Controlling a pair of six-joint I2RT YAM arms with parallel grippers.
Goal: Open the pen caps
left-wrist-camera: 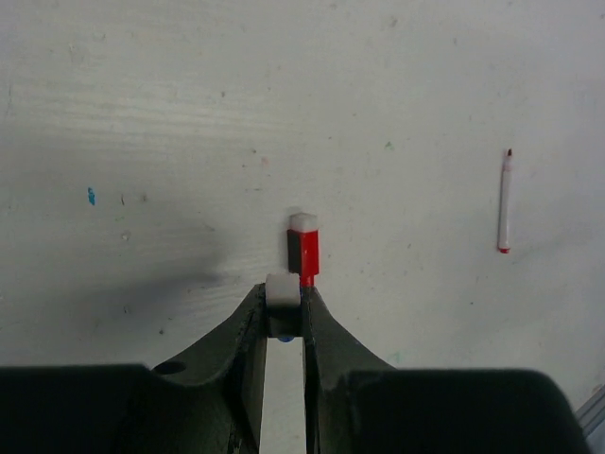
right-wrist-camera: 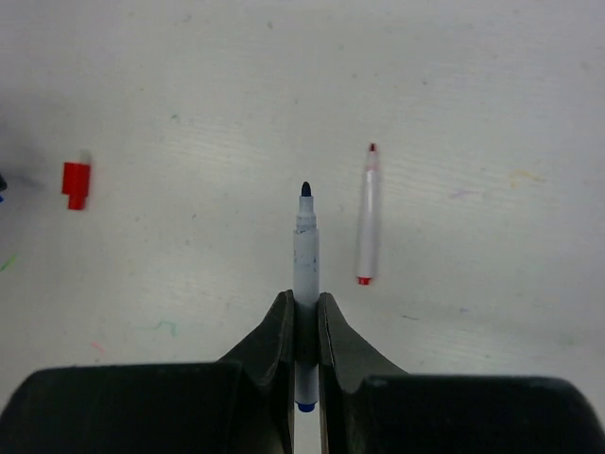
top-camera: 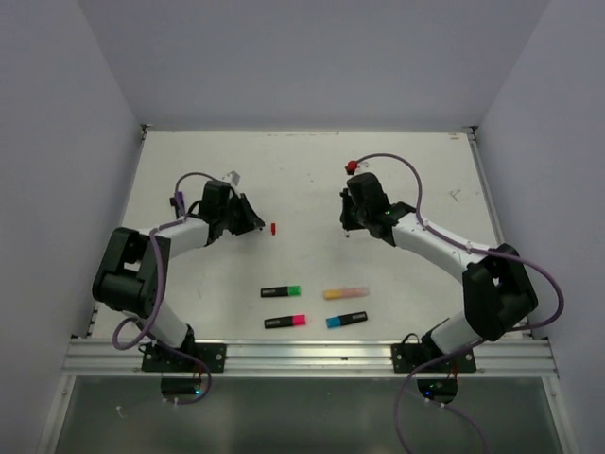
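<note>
**Both claws clamped: left on a cap, right on a bare pen**

Left gripper point(left-wrist-camera: 284, 301): jaws pinched on a small cap point(left-wrist-camera: 282, 288). Its pale end faces out and a bit of blue shows lower between the fingers. Just past the tips, a red cap point(left-wrist-camera: 304, 251) lies loose on the table point(top-camera: 189, 161), touching nothing.

Centre, near edge: four highlighters in two rows, all capped, well apart from both arms.
- Back row: black highlighter point(top-camera: 274, 291) with a green cap point(top-camera: 294, 290), then a peach highlighter point(top-camera: 351, 292) with an orange cap point(top-camera: 331, 294).
- Front row: black barrel point(top-camera: 279, 323) with a pink cap point(top-camera: 299, 320), then a blue cap point(top-camera: 334, 322) on another black barrel point(top-camera: 355, 318).

Right gripper point(right-wrist-camera: 304, 305): jaws clamped on a thin white pen point(right-wrist-camera: 304, 265) at mid-barrel. The dark blue tip is bare and points away from the wrist; the blue end plug sits behind the fingers. Just right of it a red-tipped pen point(right-wrist-camera: 367, 218) lies on the table, uncapped, roughly parallel and not touching.
</note>
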